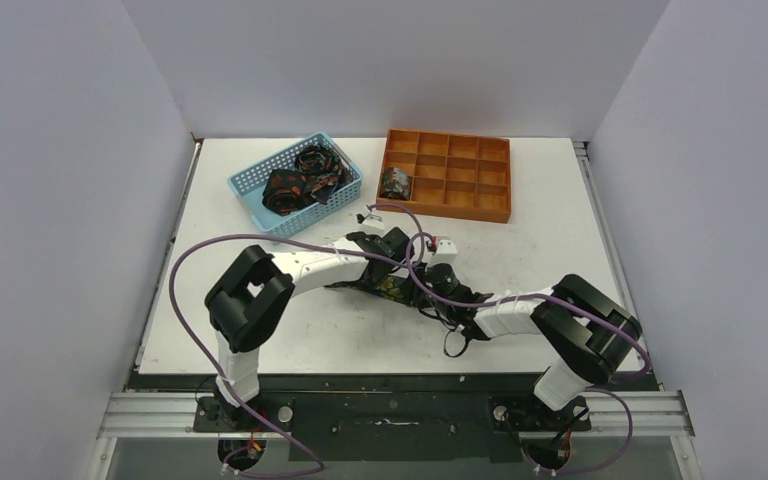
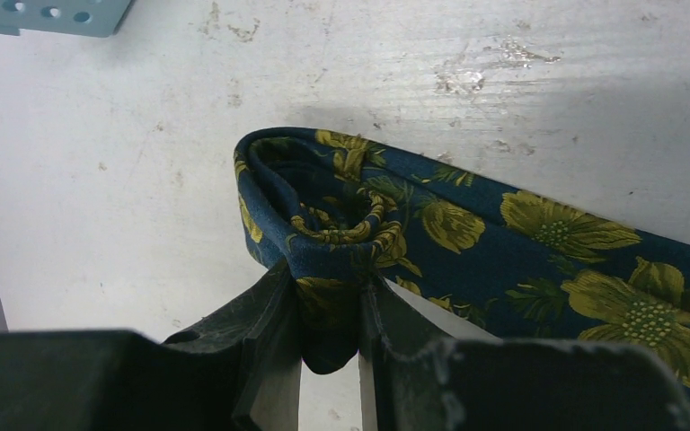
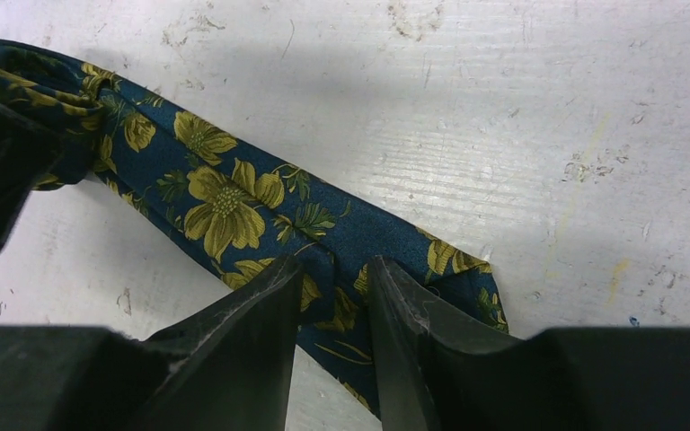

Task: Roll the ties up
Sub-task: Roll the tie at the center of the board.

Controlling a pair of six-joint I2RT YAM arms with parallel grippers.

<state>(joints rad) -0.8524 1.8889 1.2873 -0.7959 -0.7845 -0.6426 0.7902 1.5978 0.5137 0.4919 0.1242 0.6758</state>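
table (image 1: 560, 230): basket (image 1: 252, 210) at 11 o'clock, loose ties (image 1: 295, 185) heaped inside. tray (image 1: 450, 212) at 12–1, one roll (image 1: 395, 183) in its left column, 8 o'clock side. mid-table toward 6: working tie (image 2: 548, 260), lying flat. left claw (image 2: 326, 287) is pinching its curled end. right claw (image 3: 334, 265) has its fingers close together astride the flat stretch near the other end, fabric between them; can't tell if it's actually gripping.
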